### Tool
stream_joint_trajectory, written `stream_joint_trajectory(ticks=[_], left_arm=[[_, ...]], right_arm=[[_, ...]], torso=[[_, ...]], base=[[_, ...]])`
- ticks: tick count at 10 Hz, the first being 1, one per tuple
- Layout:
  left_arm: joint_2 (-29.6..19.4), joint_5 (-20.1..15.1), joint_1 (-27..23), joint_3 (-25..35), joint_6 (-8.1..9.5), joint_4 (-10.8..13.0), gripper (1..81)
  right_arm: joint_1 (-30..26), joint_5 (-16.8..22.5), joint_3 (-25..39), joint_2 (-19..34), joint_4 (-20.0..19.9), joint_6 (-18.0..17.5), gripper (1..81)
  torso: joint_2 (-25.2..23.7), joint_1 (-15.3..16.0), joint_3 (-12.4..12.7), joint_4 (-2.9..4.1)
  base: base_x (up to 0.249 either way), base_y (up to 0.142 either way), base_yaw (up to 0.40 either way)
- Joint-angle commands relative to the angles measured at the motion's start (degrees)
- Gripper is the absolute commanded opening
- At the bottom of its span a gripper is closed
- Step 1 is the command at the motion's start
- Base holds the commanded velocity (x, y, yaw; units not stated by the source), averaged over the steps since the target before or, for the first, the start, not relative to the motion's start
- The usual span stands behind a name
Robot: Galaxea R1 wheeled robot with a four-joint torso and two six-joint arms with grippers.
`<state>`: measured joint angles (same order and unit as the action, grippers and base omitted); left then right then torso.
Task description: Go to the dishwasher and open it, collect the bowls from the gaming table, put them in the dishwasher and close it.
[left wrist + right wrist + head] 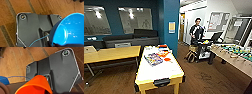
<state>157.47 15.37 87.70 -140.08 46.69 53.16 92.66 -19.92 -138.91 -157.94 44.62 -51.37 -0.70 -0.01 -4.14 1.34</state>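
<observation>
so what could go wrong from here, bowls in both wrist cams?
1. The blue bowl and the orange bowl sit close to the wrist cameras; if held only by a rim, either could slip during driving.
2. The gaming table stands just ahead, with the foosball table to its right; turning could clip either.

even indoor light, soft blur throughout. ceiling lamps glare in the wall panels (135,18). white gaming table (159,70) top nearly blown out. edges bow outward. blue bowl (70,31) shows specular flecks; wood floor (13,63) warm, smeared.
</observation>
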Motion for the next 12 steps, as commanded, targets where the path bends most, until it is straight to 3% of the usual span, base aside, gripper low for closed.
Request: stream_joint_trajectory(ticks=[1,12], left_arm=[[-1.0,-1.1,-2.0,-0.2,0.07,0.6,1.0],[0.4,-1.1,-2.0,-2.3,0.07,0.9,1.0]], right_arm=[[-2.0,0.9,0.2,0.9,0.7,-0.1,1.0],[-2.0,-0.1,1.8,3.7,0.6,-0.2,1.0]], torso=[[0.0,0.0,0.0,0.00],[0.0,0.0,0.0,0.00]], base=[[0.000,0.000,-0.289],[0.000,0.000,-0.306]])
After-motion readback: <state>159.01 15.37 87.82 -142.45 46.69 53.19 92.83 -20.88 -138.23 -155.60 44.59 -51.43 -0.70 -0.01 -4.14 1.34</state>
